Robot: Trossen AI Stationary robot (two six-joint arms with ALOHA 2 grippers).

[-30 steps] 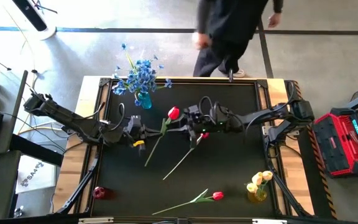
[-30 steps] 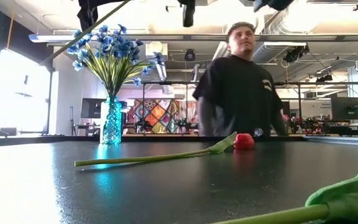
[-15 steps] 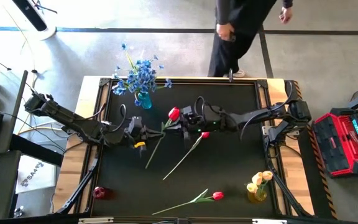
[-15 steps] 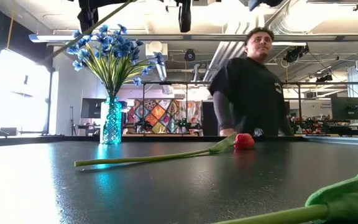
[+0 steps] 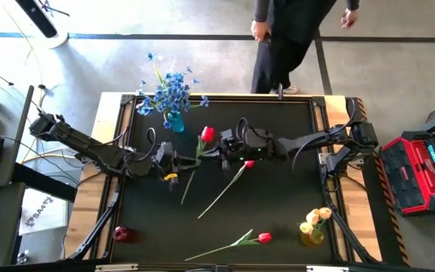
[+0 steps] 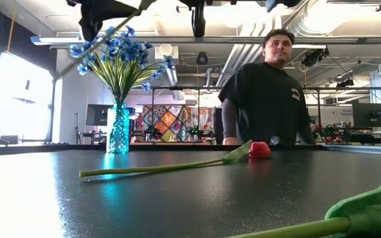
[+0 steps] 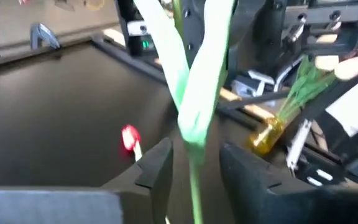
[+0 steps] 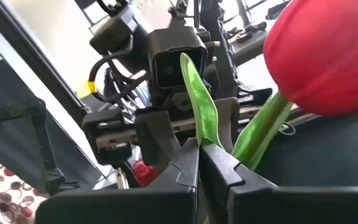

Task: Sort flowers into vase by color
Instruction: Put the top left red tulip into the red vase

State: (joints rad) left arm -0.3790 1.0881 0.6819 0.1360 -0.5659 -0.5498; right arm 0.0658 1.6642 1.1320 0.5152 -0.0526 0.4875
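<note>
Since a moment ago the held red tulip (image 5: 207, 134) has swung more upright over the mat, its bloom now nearer the far edge, and the person (image 5: 293, 30) behind the table has shuffled sideways. Nearest the front edge, another red tulip (image 5: 263, 238) lies flat on the black table (image 5: 278, 204), with a small red vase (image 5: 120, 233) at the front left corner and the yellow tulips (image 5: 316, 219) standing in an amber vase (image 5: 311, 236) front right. Mid-table, a third red tulip (image 5: 248, 163) lies at a slant. Above it the two arms meet: the right gripper (image 5: 226, 145) has its fingers pressed together, pinching the held tulip's leaf just below the bloom, while the left gripper (image 5: 178, 162) sits lower on the same stem with its fingers spread a bit, stem running between them without a clear squeeze. Farther back, the blue sprays (image 5: 171, 91) stand upright in a teal glass vase (image 5: 174, 120) near the far left corner, well apart from the grippers.
</note>
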